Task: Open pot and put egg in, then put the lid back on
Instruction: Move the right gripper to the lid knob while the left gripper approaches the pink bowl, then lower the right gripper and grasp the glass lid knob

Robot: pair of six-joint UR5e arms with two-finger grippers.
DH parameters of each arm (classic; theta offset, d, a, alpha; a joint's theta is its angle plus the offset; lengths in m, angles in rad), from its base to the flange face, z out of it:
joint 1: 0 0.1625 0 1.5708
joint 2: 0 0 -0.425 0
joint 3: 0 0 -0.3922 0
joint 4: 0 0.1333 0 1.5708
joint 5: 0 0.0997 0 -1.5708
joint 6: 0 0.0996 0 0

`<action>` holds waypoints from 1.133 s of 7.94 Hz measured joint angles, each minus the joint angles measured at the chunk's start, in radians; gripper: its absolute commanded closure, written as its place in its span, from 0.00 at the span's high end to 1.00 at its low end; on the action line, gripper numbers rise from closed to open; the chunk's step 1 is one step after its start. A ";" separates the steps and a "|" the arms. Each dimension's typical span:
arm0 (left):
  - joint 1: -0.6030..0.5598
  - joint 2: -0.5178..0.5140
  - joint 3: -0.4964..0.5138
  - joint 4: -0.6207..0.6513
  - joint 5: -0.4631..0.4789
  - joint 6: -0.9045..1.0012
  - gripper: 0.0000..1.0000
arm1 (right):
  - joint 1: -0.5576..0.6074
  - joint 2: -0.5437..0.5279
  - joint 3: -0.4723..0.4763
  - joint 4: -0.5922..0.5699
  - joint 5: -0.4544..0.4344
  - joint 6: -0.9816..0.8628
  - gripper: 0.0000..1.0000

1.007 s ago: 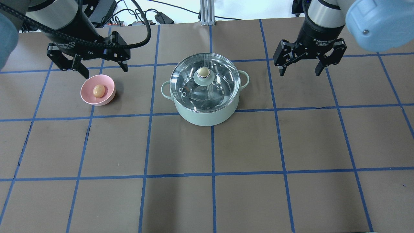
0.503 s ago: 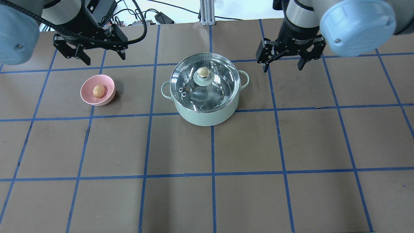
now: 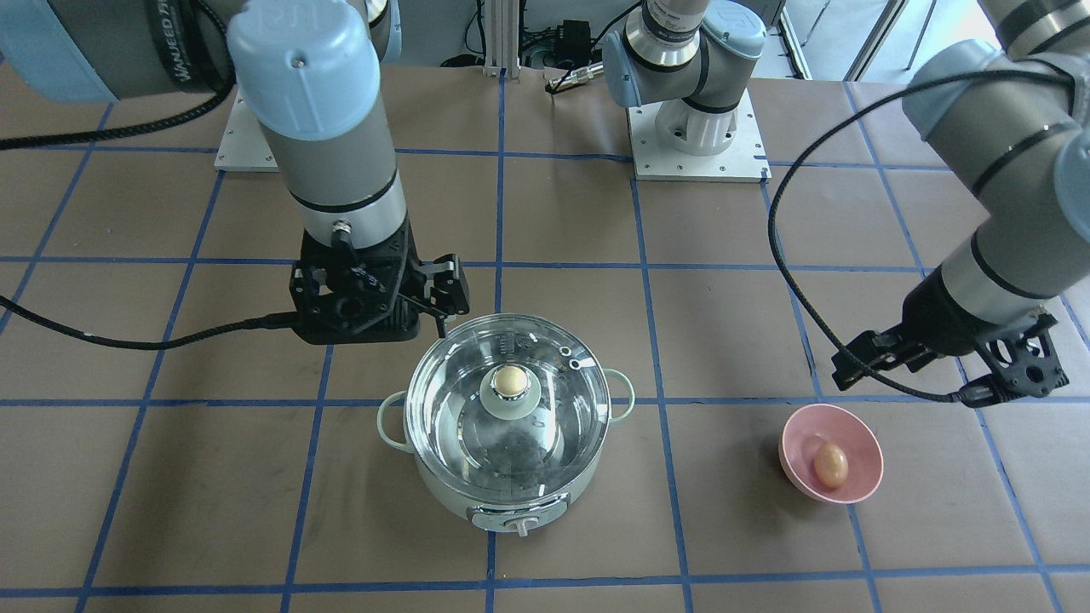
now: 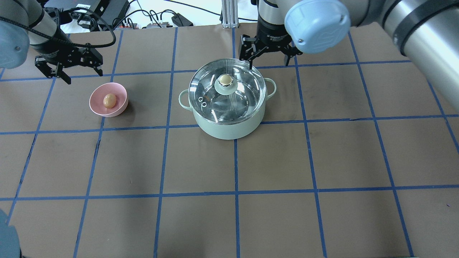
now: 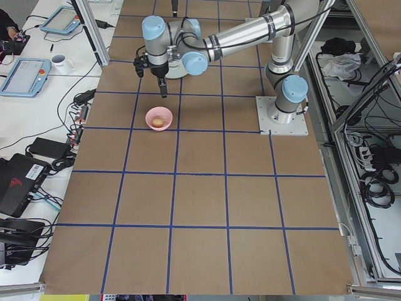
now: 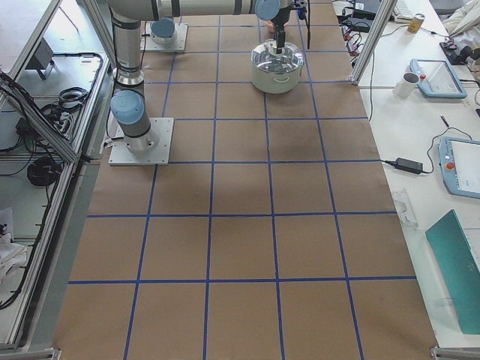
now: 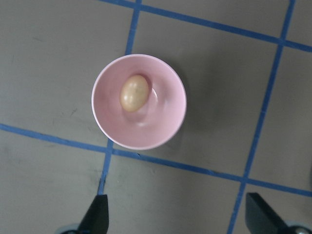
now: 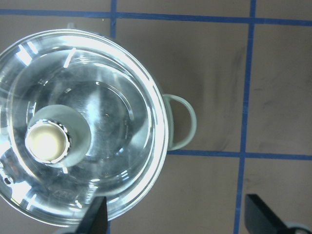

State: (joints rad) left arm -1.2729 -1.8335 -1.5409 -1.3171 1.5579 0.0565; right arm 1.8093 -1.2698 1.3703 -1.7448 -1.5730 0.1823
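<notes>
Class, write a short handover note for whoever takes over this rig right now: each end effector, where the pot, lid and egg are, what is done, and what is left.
Left end effector: open, empty, hovering near the pink bowl.
Right end effector: open, empty, hovering by the rim of the pot, not centred over the lid.
The lid sits on the pot. The egg lies in the pink bowl, on the robot's left of the pot.
Done: nothing yet.
Left: lift the lid, put the egg in the pot, replace the lid.

Silver-grey arms (image 3: 341, 170), pale-blue joint caps (image 3: 302, 64), black end effectors (image 4: 268, 64), black corrugated cables (image 3: 153, 345)
</notes>
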 measured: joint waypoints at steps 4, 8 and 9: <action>0.035 -0.165 -0.050 0.192 -0.002 0.076 1.00 | 0.100 0.104 -0.033 -0.120 0.023 0.085 1.00; 0.035 -0.248 -0.070 0.292 -0.006 0.174 1.00 | 0.122 0.162 -0.034 -0.201 0.043 0.137 1.00; 0.035 -0.258 -0.073 0.307 -0.005 0.182 1.00 | 0.128 0.175 -0.033 -0.208 0.044 0.149 1.00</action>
State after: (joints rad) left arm -1.2378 -2.0911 -1.6134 -1.0096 1.5526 0.2383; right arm 1.9376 -1.0949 1.3373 -1.9532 -1.5295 0.3310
